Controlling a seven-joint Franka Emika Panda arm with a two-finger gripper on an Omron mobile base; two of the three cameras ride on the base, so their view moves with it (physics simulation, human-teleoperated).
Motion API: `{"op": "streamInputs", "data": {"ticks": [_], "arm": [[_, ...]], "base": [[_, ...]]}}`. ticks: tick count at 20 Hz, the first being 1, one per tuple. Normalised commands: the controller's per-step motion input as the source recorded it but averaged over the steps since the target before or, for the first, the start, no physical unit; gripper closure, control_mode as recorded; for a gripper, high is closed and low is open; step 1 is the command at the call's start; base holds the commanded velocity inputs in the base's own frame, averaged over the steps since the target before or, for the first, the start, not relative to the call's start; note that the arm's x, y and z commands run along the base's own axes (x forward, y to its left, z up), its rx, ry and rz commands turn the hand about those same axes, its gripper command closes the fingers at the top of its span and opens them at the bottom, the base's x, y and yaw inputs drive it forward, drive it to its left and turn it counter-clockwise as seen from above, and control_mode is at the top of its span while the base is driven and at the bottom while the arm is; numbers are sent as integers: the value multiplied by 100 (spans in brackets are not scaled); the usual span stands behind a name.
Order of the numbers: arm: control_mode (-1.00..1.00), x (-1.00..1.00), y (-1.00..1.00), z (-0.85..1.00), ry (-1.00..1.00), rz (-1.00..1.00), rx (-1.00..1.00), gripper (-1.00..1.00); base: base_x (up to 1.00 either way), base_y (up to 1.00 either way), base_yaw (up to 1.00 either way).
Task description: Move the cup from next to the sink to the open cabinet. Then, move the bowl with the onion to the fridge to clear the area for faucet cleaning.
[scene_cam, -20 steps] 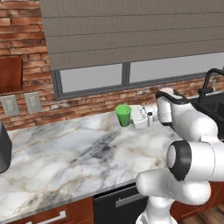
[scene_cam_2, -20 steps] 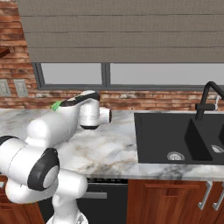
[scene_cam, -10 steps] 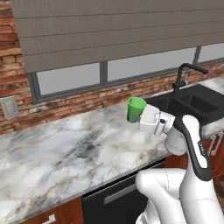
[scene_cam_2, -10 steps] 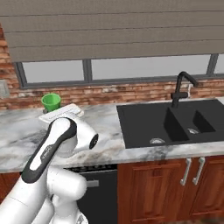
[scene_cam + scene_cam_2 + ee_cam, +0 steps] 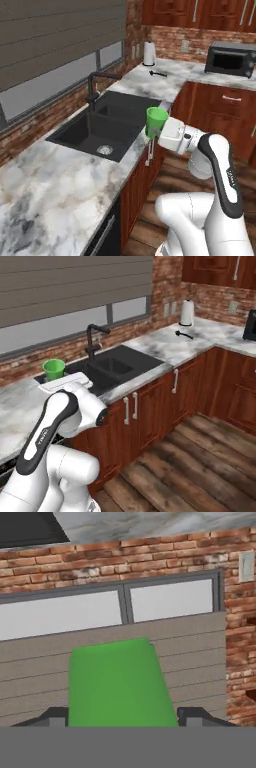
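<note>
Above the near edge of the counter point(image 5: 60, 190), the gripper point(image 5: 159, 134) carries the cup point(image 5: 156, 121) upright, its jaws clamped on the green tumbler's sides; in the hand view the cup point(image 5: 120, 684) sits squarely between the two finger tips. Half a second ago the cup was held over marble left of the sink; now the whole scene has swung, so the base has turned and both cameras with it, and the sink point(image 5: 102, 129) and faucet point(image 5: 96, 86) lie beyond the cup. The judgement is that the lift is done and the carry toward the open cabinet is under way, the bowl step untouched. Wall cabinets point(image 5: 200, 12) hang at far right above the microwave point(image 5: 231, 59); whether one stands open cannot be told. Floor room is wide on the right, while the counter edge and the drawers point(image 5: 130, 406) stay close by the arm.
</note>
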Motion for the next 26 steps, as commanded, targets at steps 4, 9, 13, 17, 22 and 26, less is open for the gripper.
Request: {"op": "streamInputs", "data": {"ticks": [4, 9, 13, 17, 22, 26], "arm": [[100, 0, 0, 0, 0, 0, 0, 100], [100, 0, 0, 0, 0, 0, 0, 100], [100, 0, 0, 0, 0, 0, 0, 100], [100, 0, 0, 0, 0, 0, 0, 100], [100, 0, 0, 0, 0, 0, 0, 100], [100, 0, 0, 0, 0, 0, 0, 100]], "base": [[-6, 0, -100], [0, 0, -100], [0, 0, -100], [0, 0, -100], [0, 0, -100], [0, 0, -100]]}}
